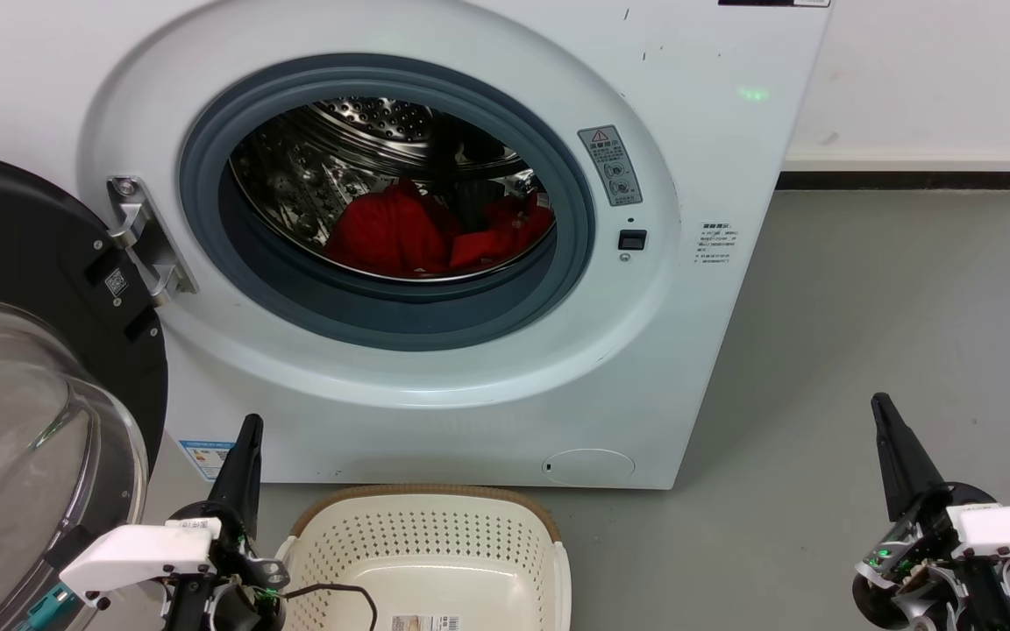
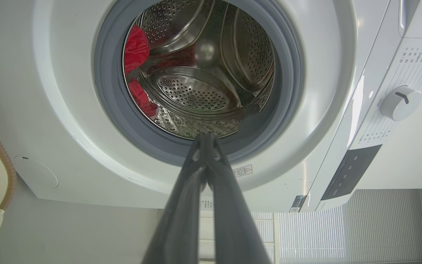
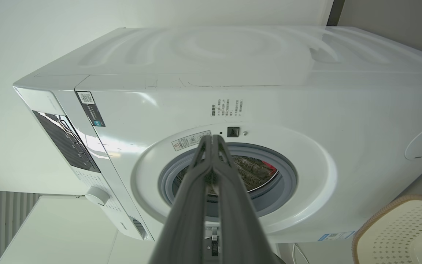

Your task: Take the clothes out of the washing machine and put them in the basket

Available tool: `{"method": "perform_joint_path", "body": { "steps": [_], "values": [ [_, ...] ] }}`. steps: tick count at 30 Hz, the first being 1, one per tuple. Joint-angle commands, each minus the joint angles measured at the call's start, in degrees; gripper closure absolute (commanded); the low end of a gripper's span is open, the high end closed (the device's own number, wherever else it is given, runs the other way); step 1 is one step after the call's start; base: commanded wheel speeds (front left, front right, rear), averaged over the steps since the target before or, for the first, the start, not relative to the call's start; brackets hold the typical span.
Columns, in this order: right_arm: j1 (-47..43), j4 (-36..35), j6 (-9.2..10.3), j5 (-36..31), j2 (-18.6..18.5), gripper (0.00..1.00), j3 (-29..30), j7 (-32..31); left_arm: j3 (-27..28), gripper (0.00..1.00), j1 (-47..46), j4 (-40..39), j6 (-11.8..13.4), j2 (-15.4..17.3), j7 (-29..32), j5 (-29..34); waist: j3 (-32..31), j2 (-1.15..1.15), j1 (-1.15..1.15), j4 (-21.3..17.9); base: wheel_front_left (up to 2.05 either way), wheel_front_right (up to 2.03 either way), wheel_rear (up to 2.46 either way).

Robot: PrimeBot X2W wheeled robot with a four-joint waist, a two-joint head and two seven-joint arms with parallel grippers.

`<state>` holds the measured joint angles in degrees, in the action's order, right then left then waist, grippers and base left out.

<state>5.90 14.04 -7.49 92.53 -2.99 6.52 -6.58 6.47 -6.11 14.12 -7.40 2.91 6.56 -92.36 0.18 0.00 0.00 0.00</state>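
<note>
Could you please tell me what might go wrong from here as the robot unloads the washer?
The clothes lie deep in the drum behind the grey rubber ring and may catch on it.
The open door stands close beside the left claw; a swing could hit it.
That claw and the right claw are shut; unopened, they would only push fabric.

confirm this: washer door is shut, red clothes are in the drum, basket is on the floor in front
Not shut: the head view shows the door swung open, left of the washing machine. The clothes do lie in the drum, and the basket stands on the floor in front.
</note>
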Motion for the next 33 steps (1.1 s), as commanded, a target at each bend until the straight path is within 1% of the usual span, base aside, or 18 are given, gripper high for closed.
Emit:
{"method": "perform_joint_path", "body": {
  "steps": [1,29,30,33],
  "values": [
    [0.7,0.1,0.00,-0.2,0.2,1.00,0.0,-0.1,0.2,1.00,-0.4,0.0,-0.2,-0.1,0.1,-0.1,0.0,0.00,0.00,0.0,0.00,0.00,0.00],
    [0.7,0.1,0.00,-0.2,0.2,1.00,0.0,-0.1,0.2,1.00,-0.4,0.0,-0.2,-0.1,0.1,-0.1,0.0,0.00,0.00,0.0,0.00,0.00,0.00],
    [0.0,0.0,0.00,0.0,0.0,0.00,0.0,0.0,0.0,0.00,0.0,0.0,0.0,0.0,-0.1,0.0,0.0,0.00,0.00,0.0,0.00,0.00,0.00],
    [-1.2,1.5,0.00,0.0,0.0,0.00,-0.1,0.0,-0.2,0.00,1.3,1.6,0.1,-0.1,-0.1,0.0,0.0,0.00,0.00,0.0,0.00,0.00,0.00]
  ]
}}
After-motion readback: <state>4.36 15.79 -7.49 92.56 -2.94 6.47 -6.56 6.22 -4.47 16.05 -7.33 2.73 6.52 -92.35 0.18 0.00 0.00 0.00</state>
